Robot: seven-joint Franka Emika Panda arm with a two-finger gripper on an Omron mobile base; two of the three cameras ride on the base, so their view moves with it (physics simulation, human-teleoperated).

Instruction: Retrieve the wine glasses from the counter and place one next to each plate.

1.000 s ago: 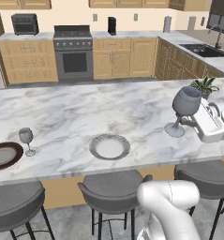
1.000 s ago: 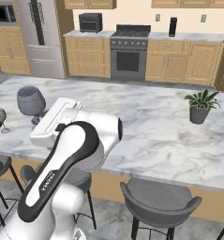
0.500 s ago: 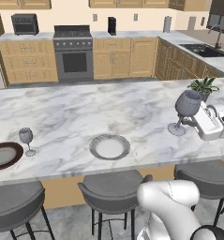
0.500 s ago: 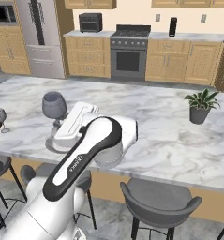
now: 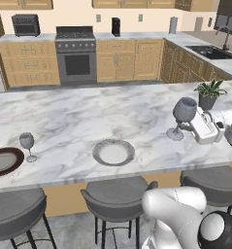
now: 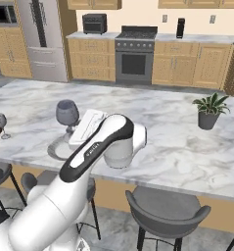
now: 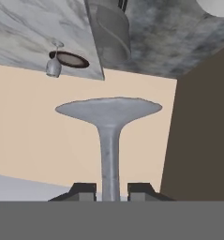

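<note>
Gripper (image 7: 111, 190) is pinched narrow on the stem of a wine glass (image 5: 183, 116), held over the island; since a second ago it's swung toward the grey plate (image 5: 113, 152) at its 8 o'clock. Second glass (image 5: 26, 144) hasn't moved, beside the dark plate (image 5: 3, 161)

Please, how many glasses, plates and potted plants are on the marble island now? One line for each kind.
Glasses: 2, one beside the dark plate, one held at the stem.
Plates: 2, dark and light.
Potted plants: 1.
Total: 5.
</note>
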